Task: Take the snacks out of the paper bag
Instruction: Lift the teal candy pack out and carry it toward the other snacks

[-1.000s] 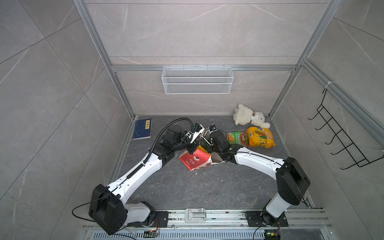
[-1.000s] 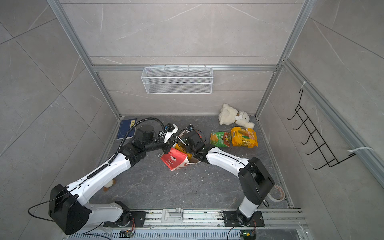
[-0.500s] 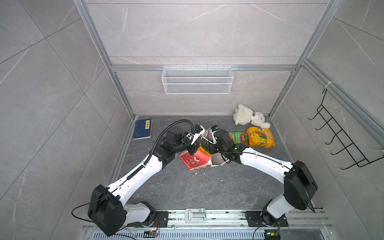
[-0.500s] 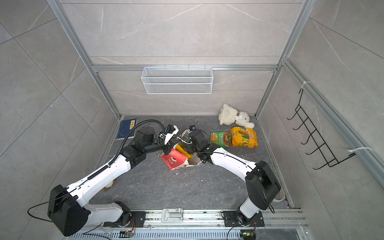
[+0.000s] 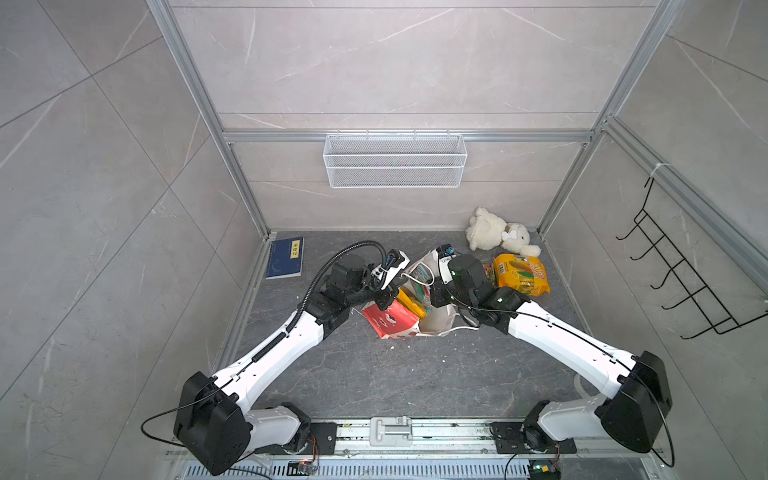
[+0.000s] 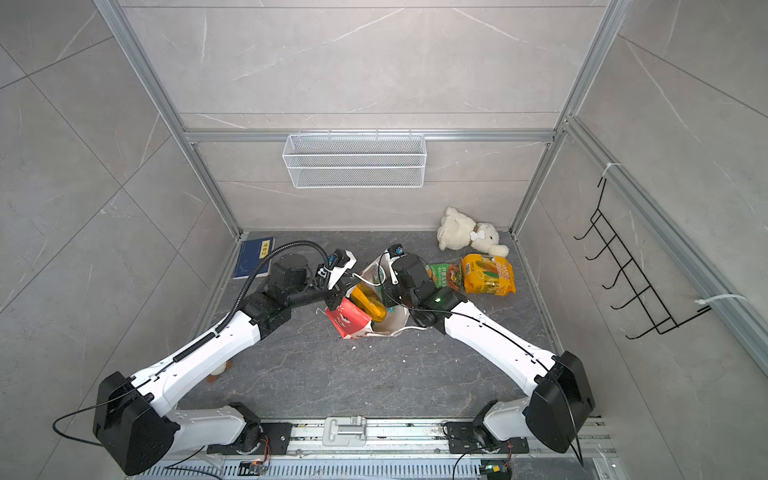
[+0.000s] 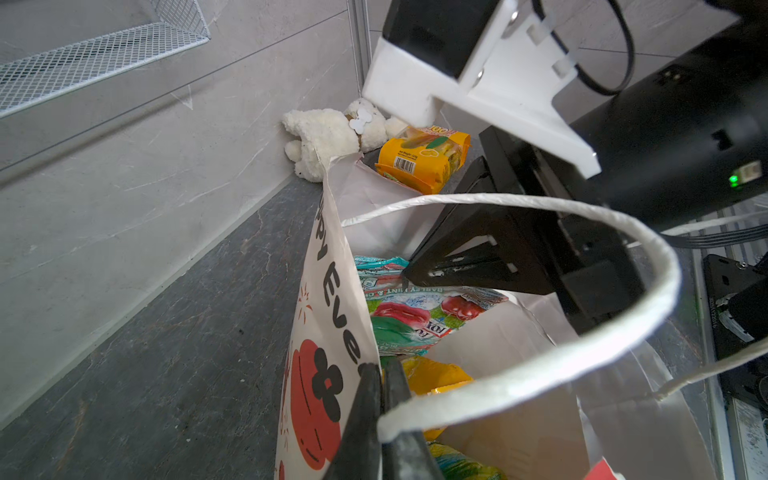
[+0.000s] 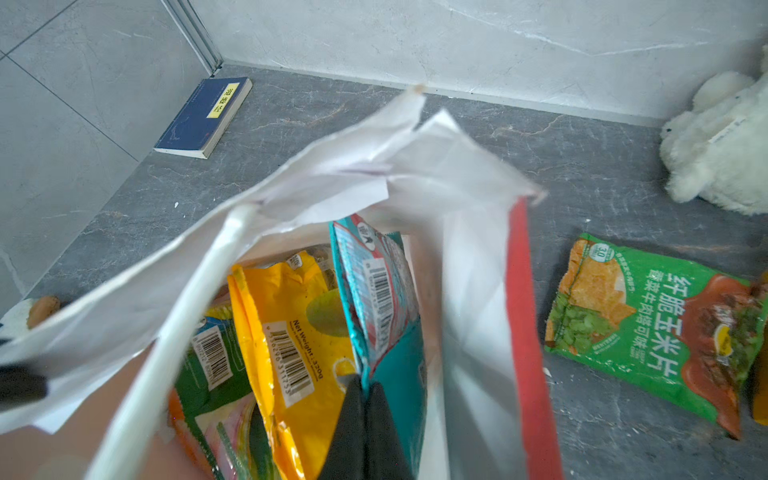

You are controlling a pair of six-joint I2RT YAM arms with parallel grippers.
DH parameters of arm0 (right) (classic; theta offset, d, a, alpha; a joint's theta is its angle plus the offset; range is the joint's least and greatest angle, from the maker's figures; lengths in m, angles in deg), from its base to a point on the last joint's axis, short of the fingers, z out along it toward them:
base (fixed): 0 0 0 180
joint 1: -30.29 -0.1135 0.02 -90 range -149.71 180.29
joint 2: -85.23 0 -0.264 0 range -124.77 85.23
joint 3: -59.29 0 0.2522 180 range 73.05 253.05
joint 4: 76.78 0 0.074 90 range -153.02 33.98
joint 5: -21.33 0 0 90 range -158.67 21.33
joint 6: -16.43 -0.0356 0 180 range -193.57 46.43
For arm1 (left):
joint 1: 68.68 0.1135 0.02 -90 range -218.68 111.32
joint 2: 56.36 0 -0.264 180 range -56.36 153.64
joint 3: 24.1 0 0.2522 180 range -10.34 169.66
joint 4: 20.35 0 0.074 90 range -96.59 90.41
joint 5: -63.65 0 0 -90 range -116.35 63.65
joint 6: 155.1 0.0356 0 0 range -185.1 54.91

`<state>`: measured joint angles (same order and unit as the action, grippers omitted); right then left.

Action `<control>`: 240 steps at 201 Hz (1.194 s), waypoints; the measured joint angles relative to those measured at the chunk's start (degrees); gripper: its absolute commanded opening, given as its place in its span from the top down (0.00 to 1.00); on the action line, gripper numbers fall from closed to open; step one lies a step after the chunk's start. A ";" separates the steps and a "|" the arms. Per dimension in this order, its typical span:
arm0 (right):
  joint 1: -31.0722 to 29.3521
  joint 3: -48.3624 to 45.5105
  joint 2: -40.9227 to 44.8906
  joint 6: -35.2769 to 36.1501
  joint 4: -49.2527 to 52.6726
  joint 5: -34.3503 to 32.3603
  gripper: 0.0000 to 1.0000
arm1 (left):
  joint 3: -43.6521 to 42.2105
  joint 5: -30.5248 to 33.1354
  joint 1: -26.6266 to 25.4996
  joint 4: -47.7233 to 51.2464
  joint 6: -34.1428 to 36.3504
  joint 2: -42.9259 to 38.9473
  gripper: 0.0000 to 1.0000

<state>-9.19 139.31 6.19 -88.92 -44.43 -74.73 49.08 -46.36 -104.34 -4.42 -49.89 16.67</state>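
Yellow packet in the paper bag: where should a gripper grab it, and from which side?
Probably pinch the yellow packet by its crimped end nearest the mouth of the paper bag, coming in through that mouth. It stands on edge against the teal packet, bag walls blocking its sides.

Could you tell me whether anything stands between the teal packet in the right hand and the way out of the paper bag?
The white cord handle sags across the mouth of the paper bag, beside the right hand and its teal packet, and might snag on lifting. The left hand pinches its wall.
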 measured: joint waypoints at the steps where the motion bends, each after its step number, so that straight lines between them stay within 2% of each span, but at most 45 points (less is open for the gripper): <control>1: -0.02 0.00 0.09 0.02 0.11 0.04 1.00 | 0.00 0.15 0.00 -0.02 0.00 0.00 1.00; 90: -0.02 3.93 10.67 2.78 3.10 1.64 1.00 | 0.81 8.68 -0.07 0.24 -1.40 0.17 1.00; 138: -0.02 3.93 14.71 1.86 2.97 1.25 1.00 | 2.58 13.20 -0.04 1.22 -2.99 1.68 1.00; 200: 0.00 5.11 20.85 0.55 1.77 -5.46 1.00 | 2.60 13.99 -0.04 0.90 -2.67 1.79 1.00; 240: 0.57 7.04 24.81 -0.52 3.02 -13.79 1.00 | 3.26 15.65 1.09 1.92 0.44 1.92 1.00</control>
<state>-8.62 146.35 31.00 -89.45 -41.41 -88.53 52.34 -30.71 -103.24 -2.49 -49.46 18.60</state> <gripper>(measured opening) 0.047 0.045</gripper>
